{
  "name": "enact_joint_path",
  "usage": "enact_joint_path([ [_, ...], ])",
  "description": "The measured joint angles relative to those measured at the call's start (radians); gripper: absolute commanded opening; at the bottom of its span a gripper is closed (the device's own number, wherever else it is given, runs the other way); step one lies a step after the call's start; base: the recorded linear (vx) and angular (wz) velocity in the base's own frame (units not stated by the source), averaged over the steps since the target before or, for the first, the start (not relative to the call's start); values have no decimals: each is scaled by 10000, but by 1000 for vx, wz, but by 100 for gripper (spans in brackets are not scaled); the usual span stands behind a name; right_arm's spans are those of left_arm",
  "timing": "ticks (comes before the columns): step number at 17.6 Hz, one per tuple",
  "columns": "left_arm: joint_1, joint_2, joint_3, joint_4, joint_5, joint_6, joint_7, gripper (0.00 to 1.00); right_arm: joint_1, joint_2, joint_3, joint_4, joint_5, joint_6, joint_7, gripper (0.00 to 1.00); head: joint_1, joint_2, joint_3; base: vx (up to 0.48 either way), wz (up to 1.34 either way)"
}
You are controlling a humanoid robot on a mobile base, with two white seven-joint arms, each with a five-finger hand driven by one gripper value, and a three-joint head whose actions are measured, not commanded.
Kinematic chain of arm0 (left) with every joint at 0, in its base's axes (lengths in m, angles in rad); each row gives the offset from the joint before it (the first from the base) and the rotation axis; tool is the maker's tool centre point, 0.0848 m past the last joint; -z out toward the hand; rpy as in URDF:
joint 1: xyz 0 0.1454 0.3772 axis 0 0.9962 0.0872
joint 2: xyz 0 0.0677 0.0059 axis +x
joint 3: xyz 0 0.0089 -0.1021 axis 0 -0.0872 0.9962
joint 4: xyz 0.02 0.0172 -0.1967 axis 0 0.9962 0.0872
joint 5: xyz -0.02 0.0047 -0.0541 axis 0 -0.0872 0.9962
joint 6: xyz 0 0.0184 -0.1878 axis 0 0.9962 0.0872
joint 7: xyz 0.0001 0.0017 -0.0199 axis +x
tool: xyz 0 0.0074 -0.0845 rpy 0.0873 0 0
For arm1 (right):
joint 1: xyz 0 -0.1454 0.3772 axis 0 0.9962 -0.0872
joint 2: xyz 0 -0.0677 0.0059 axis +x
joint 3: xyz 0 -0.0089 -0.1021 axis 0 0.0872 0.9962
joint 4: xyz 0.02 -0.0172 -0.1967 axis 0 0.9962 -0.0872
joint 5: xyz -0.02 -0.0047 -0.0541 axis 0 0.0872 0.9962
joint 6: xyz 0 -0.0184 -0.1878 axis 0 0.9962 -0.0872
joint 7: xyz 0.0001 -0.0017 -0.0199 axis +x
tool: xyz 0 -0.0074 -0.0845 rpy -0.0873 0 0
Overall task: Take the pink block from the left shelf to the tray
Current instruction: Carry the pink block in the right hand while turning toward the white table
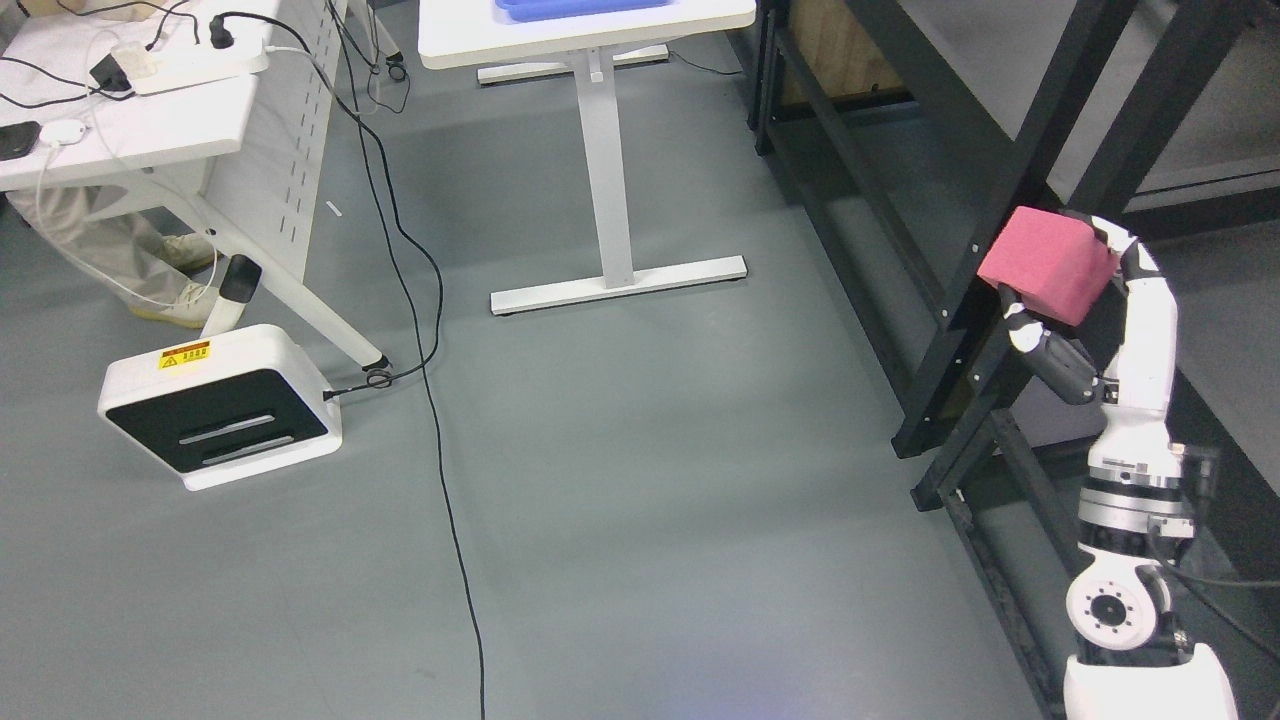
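A pink block point(1045, 263) is held in the air at the right of the head view, in front of a black shelf post. My right hand point(1072, 298) is shut on it, thumb under its lower left corner and fingers over its far right side. The right arm rises from the lower right corner. A blue tray point(583, 8) lies on a white table point(500, 40) at the top centre, well away from the block. My left arm does not show.
A black metal shelf point(960, 300) fills the right side. A white desk point(130, 140) with cables stands at the upper left, with a person's legs point(110, 250) under it. A white box-shaped device point(215, 405) sits on the grey floor, and a black cable point(440, 480) trails past it.
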Motion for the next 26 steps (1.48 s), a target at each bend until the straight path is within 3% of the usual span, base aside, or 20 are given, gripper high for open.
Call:
enact_joint_path([
  [14, 0, 0, 0, 0, 0, 68, 0, 100, 1, -38, 285, -1, 12, -212, 169, 8, 0, 1, 0, 74, 263],
  [26, 0, 0, 0, 0, 0, 97, 0, 100, 0, -33, 337, 0, 55, -215, 187, 8, 0, 1, 0, 259, 83],
])
